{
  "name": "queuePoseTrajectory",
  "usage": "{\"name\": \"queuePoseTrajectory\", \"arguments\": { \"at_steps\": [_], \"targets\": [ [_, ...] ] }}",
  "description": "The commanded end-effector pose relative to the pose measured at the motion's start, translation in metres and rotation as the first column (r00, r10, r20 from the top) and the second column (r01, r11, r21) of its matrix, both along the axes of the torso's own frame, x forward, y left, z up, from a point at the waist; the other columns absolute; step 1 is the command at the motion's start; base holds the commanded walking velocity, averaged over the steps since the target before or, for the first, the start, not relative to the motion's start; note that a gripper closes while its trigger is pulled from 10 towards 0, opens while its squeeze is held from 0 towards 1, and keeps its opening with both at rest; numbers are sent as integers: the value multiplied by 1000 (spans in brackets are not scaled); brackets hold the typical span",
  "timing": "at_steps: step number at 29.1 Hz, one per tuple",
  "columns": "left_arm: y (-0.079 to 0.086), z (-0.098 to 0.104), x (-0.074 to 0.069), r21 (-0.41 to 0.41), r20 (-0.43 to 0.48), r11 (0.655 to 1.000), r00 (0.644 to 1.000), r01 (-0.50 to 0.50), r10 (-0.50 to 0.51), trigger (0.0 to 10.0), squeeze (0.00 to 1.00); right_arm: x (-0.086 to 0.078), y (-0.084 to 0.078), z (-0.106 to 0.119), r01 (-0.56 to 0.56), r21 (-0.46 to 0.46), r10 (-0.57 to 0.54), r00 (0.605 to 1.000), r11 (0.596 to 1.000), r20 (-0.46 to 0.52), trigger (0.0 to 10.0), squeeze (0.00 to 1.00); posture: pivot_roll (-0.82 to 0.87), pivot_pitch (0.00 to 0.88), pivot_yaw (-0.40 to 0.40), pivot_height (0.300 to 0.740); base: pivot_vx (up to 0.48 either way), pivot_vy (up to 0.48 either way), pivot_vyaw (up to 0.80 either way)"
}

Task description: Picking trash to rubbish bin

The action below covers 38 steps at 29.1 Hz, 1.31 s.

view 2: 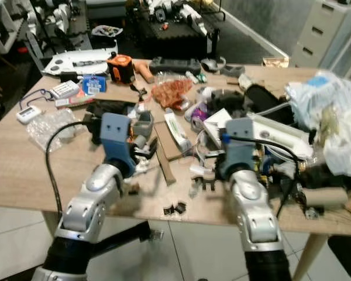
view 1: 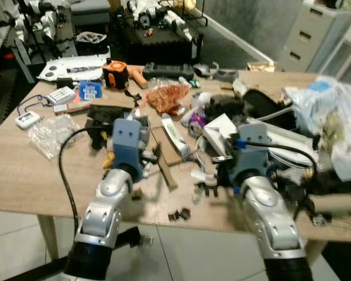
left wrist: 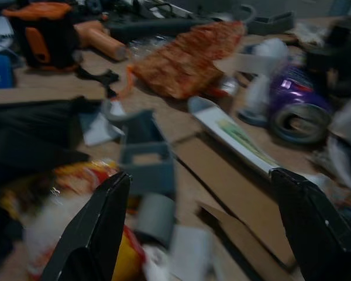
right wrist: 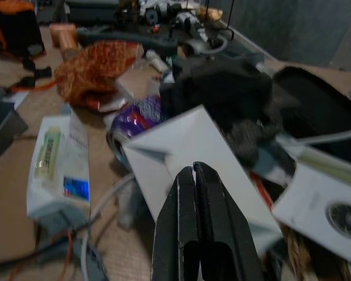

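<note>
Left end effector (left wrist: 205,228): I read it as released, its two black fingers spread wide and nothing between them; it hovers low over the near middle of the worktop (view 1: 23,175).
Directly ahead of it: a grey plastic bracket (left wrist: 145,153) and a yellow wrapper (left wrist: 85,181), both just beyond the fingertips.
Further out, same arm: a flat cardboard strip (left wrist: 234,193), then a long white box (left wrist: 234,133) lying with its long axis slanting away across the line of approach.
Beyond that: an orange crumpled wrapper (view 1: 168,96) and a purple can (view 1: 196,120) on its side.
Right end effector (right wrist: 200,228): I see it clenched, fingers pressed together, gripping nothing.
Directly ahead of it: a white folded card (right wrist: 193,158), touching or almost under the fingertips; I cannot tell which.
Nearer arm, my judgement: the left for the yellow wrapper and the box, the right for the card and the can.
Grasp note: the box's long axis runs away from me, so I would close across its width.
Rubbish bin: location unknown to me from here.
</note>
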<state>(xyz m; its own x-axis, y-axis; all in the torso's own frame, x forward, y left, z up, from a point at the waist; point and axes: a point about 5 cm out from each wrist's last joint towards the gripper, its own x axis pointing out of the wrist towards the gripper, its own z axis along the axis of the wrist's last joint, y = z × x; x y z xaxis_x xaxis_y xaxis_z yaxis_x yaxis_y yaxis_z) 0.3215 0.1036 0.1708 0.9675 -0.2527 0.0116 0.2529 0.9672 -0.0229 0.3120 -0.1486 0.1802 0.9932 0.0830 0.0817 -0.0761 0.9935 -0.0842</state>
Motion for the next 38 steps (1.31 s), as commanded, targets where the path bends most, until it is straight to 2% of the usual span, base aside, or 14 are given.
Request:
{"name": "queuePoseTrajectory", "arguments": {
  "at_steps": [1,14,21,26,34,35,36,38],
  "targets": [
    [4,-6,0,19,-17,1000,1000,-22,22,10000,0,-2,3,-5,-7,9,7,1000,1000,-15,10000,0,-61,126,8,740,0,0,0],
    [4,-7,0,35,-12,999,1000,-18,18,10000,0,-1,3,-3,3,24,-3,1000,1000,-6,10000,0,-59,126,6,740,0,0,0],
    [-1,-6,-1,93,-1,995,1000,20,-20,10000,0,-2,5,-4,-27,39,27,999,999,-17,10000,0,-57,134,16,740,0,-237,0],
    [3,-10,1,71,-30,997,999,-13,16,10000,0,-2,5,-3,-35,79,37,999,996,-19,10000,0,-57,134,16,740,0,-96,0],
    [7,-5,3,68,6,997,1000,-22,21,10000,0,9,-3,12,-53,22,53,998,998,15,10000,0,-45,153,29,740,0,0,0],
    [8,-3,4,75,20,997,1000,-12,10,10000,0,13,-5,16,-62,22,61,998,998,24,10000,804,-50,160,28,740,0,0,0],
    [8,-1,4,81,34,997,999,1,-4,10000,0,17,-8,19,-69,23,69,997,997,29,10000,1000,-50,160,28,740,0,0,0],
    [8,-1,4,81,34,997,999,1,-4,10000,0,17,-8,19,-69,23,69,997,997,29,10000,1000,-50,160,28,740,0,0,0]
  ]
}}
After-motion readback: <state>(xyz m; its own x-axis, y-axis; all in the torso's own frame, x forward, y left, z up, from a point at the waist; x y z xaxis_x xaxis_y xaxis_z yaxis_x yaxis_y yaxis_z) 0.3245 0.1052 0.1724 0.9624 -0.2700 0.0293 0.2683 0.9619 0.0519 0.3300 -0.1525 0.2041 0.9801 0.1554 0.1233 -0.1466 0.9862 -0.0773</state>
